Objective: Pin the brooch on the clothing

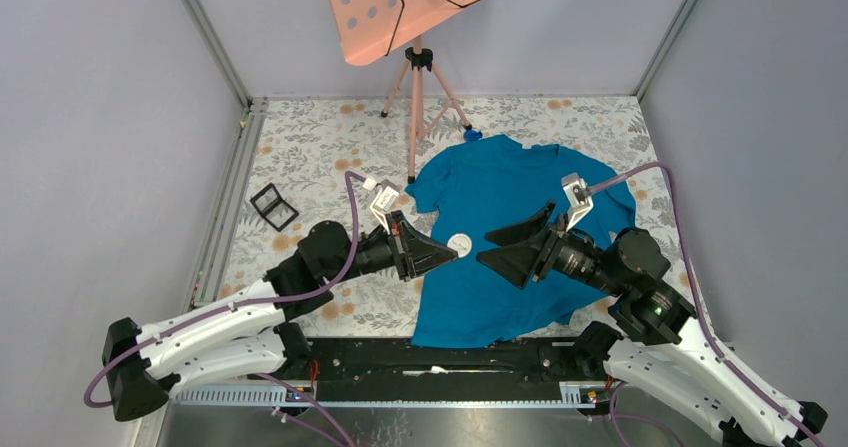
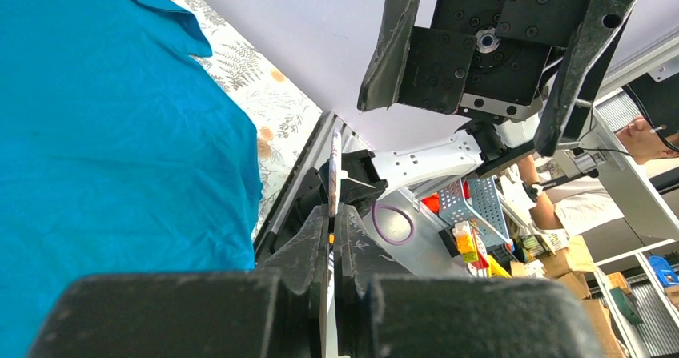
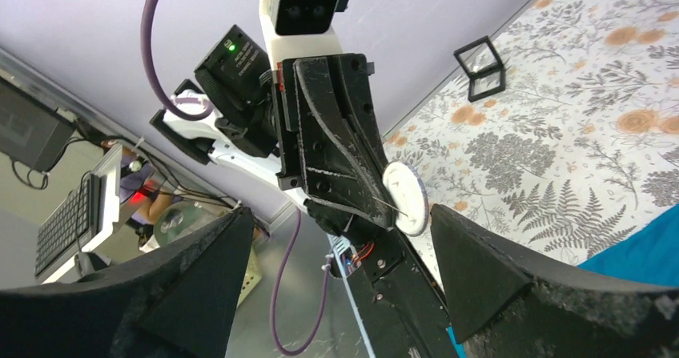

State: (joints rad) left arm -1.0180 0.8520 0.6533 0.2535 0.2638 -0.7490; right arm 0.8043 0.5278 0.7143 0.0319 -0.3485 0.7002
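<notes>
The brooch was held at the tip of the left end effector, which was closed on it. In the left wrist view only the disc's thin rim, with the pin sticking out from it, was seen, standing up out of the closed fingers. The right end effector was spread wide and held nothing. It was pointed tip to tip at the left one.

The relation that mattered was judged to be this one: the brooch lay straight ahead of the right end effector, just beyond its fingertips and in line with the gap between them, but not touching them. Its pale face was turned obliquely toward that end effector, and its plane ran along the left fingers. The left arm was therefore the nearer, being the one that gripped it.

The clothing was spread on the counter, below both end effectors. From above, the brooch was seen over the shirt, just in from its edge on the left arm's side.

How high the brooch was held over the fabric could not be told. A thin line was made out across the pale face in the right wrist view. It was the pin, and that pin stood open. The far face and the part of the rim inside the left fingers were hidden.
</notes>
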